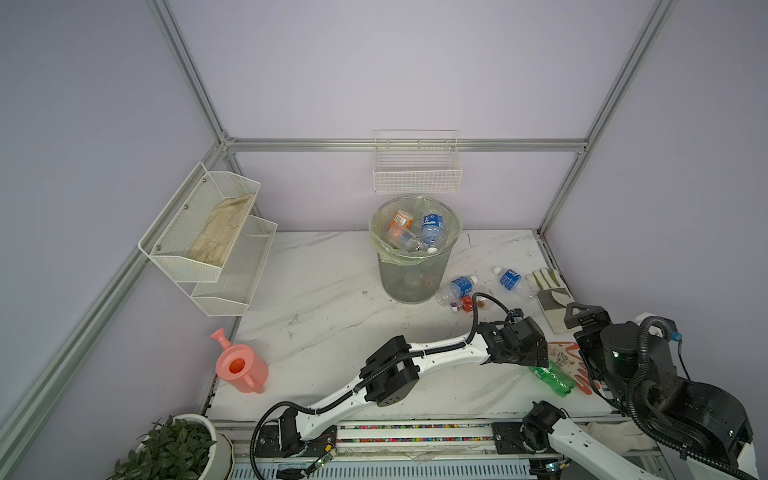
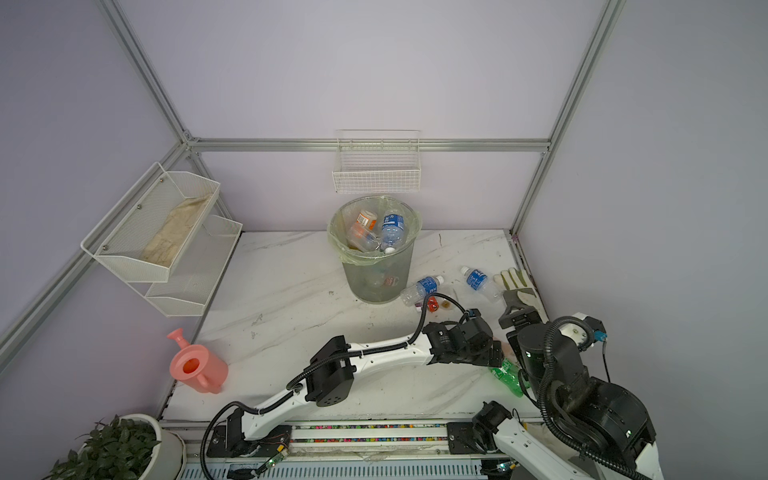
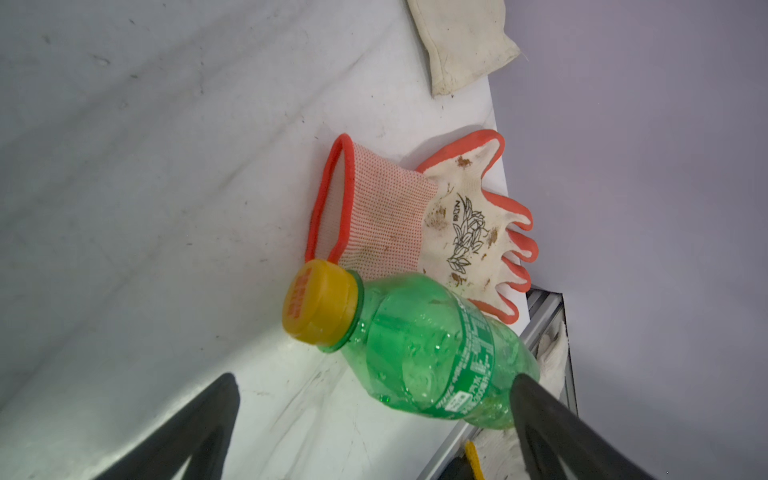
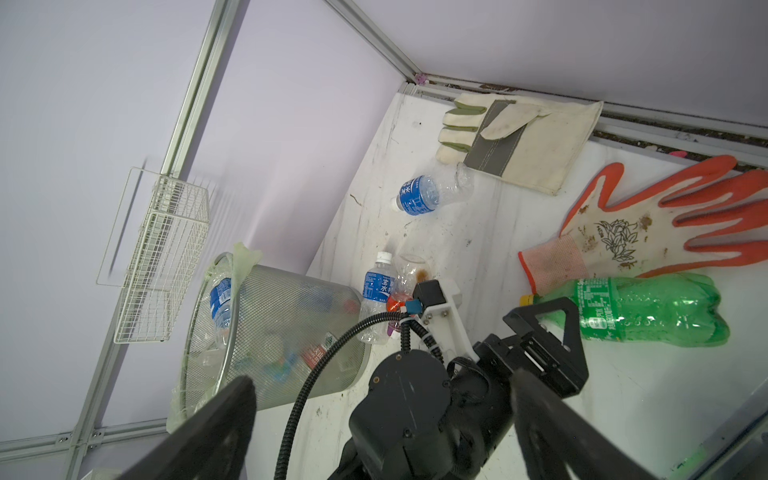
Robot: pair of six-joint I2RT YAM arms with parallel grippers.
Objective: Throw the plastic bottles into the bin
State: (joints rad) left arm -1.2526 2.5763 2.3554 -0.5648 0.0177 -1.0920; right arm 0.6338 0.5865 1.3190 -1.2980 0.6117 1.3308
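Green bottle (image 3: 432, 345): ribbed translucent plastic, lying on marble table (image 1: 324, 291), near right edge, beside orange-rimmed knit glove (image 3: 415, 216) | yellow cap (image 3: 320, 303) plain in left wrist view, hidden under left arm (image 1: 449, 353) in both top views | left gripper (image 3: 374, 384) spread wide astride bottle, not clamped | right gripper (image 4: 382, 380) wide open, empty | mesh bin (image 1: 415, 274) well apart

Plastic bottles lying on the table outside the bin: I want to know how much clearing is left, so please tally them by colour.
Clear plastic bottles with blue labels: 2
Clear plastic bottle with a red label: 1
Green-tinted plastic bottle with a yellow cap: 1
Total: 4
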